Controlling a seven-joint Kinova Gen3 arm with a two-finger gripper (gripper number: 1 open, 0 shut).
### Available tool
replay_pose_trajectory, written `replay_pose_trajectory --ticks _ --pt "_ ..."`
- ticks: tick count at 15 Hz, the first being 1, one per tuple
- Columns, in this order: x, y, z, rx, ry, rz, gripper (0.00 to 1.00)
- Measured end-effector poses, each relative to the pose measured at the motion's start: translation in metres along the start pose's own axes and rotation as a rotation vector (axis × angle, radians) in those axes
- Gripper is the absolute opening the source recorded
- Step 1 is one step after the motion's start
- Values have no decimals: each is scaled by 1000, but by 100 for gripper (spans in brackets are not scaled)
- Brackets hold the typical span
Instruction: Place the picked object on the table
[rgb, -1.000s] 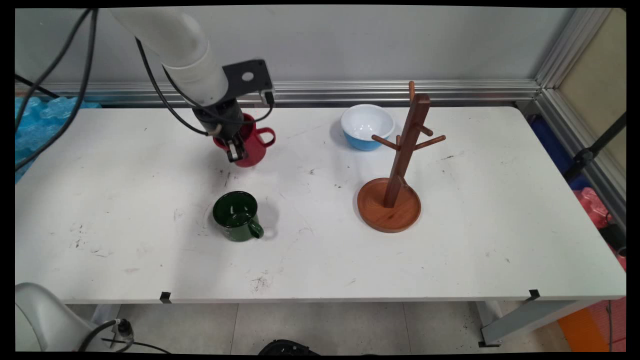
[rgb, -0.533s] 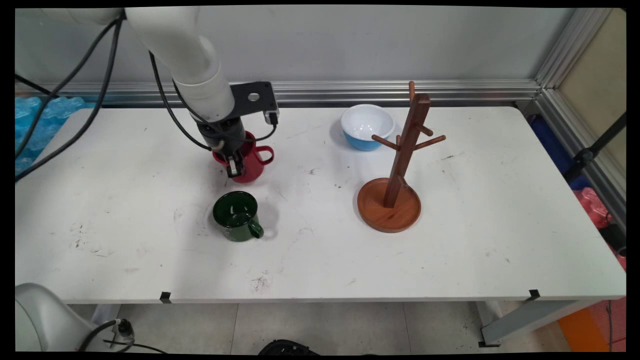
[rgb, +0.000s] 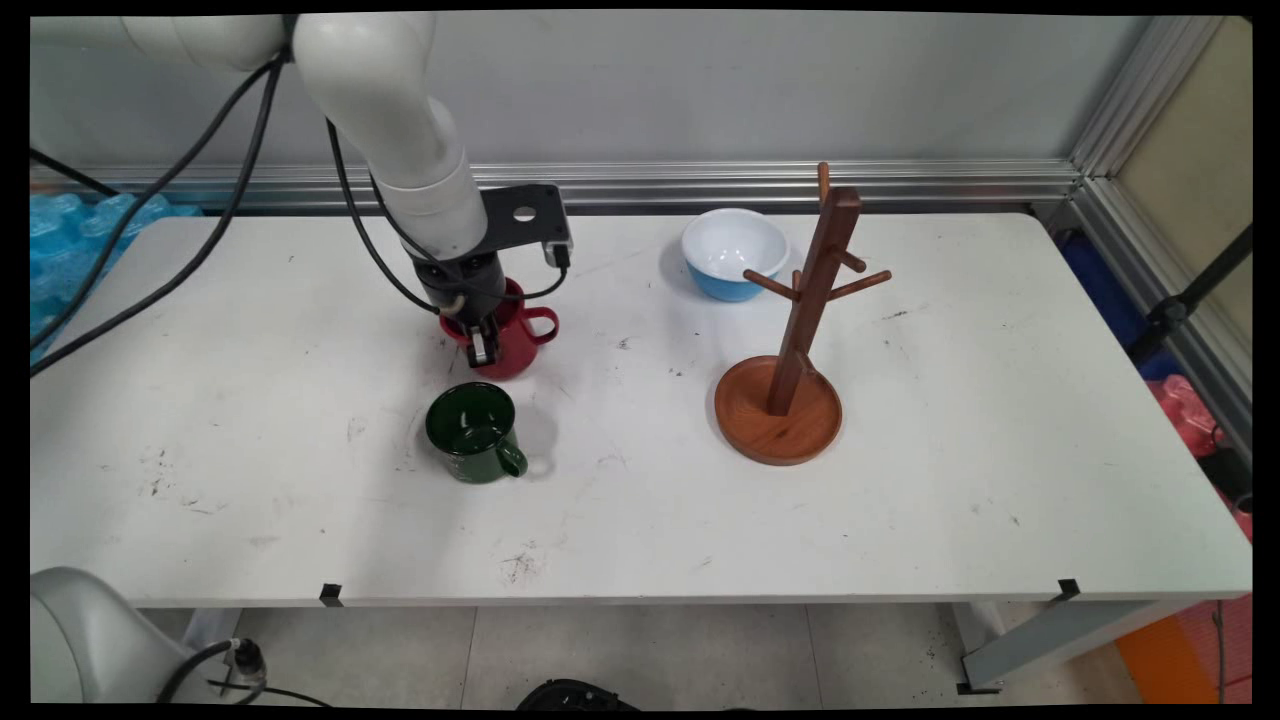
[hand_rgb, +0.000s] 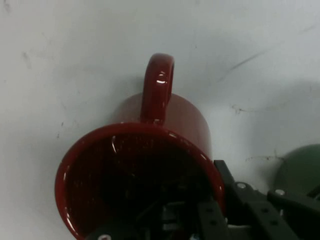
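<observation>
Two mugs counted, one bowl, one mug tree, one arm. Red mug (rgb: 518, 345) found at the table's (rgb: 900, 520) left-centre, toward the far side, handle pointing to the picture's right in the main view. Gripper (rgb: 483, 342) clamped on the red mug's near wall: one finger down the outside, the other inside the cup, as seen in the hand view with the rim (hand_rgb: 125, 132) caught between them. Could not tell whether the mug rested on the table or was raised just off it. Green mug (rgb: 472, 432) stood just nearer the camera than the red one, close but apart, upright, handle toward the near right; glimpsed also at the hand view's right edge (hand_rgb: 300, 167). Blue bowl (rgb: 735, 252) with a white inside sat near the far edge, right of centre, well apart from both mugs. Wooden mug tree (rgb: 790, 340) stood upright on its round base in front of the bowl, pegs bare. Wide bare stretches noted along the near edge, across the right end and at the left end; also an open lane between the mugs and the tree. Black cables (rgb: 180, 250) hung from the arm over the far left corner.
</observation>
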Motion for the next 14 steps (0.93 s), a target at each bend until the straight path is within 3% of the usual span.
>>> replay_pose_trajectory --ticks 8,9,14 --pt "8 -1 12 -6 6 8 0" --pt "9 -1 12 -6 8 10 100" --pt "10 -3 15 -3 11 9 100"
